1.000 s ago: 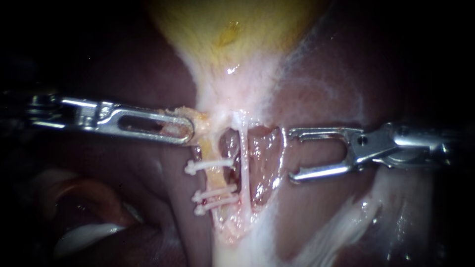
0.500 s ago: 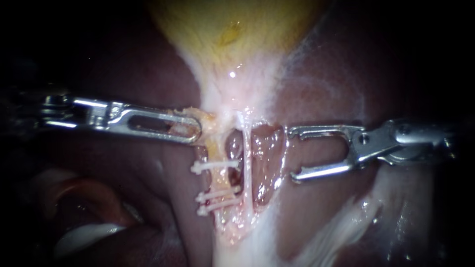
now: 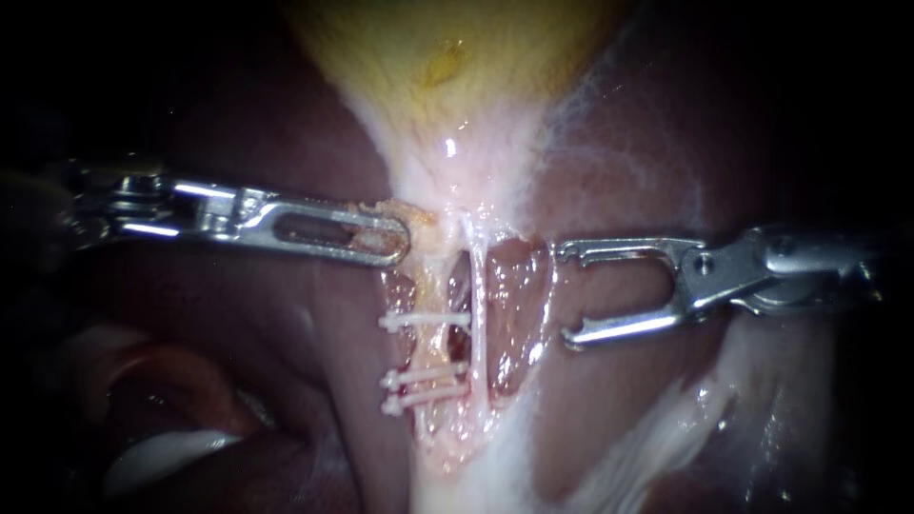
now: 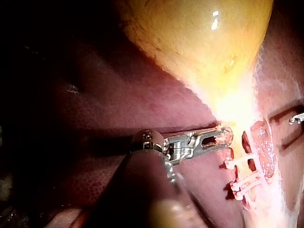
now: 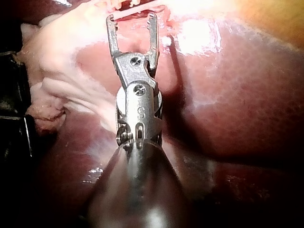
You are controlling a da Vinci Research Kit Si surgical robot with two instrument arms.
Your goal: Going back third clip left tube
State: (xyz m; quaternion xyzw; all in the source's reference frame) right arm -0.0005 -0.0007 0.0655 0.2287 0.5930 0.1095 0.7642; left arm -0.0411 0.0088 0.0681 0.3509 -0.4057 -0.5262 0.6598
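Traction at centre frame: left instrument (image 3: pixel 386 238), jaws clamped on tissue (image 3: pixel 424 217) above the left tube (image 3: pixel 430 343), presumably exposes three clips (image 3: pixel 424 374); right instrument (image 3: pixel 566 293), jaws wide and empty, stands clear at right.

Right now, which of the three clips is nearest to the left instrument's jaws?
The upper clip, alone just below the left instrument; the middle clip and the lowest clip lie close together, farther down the tube.
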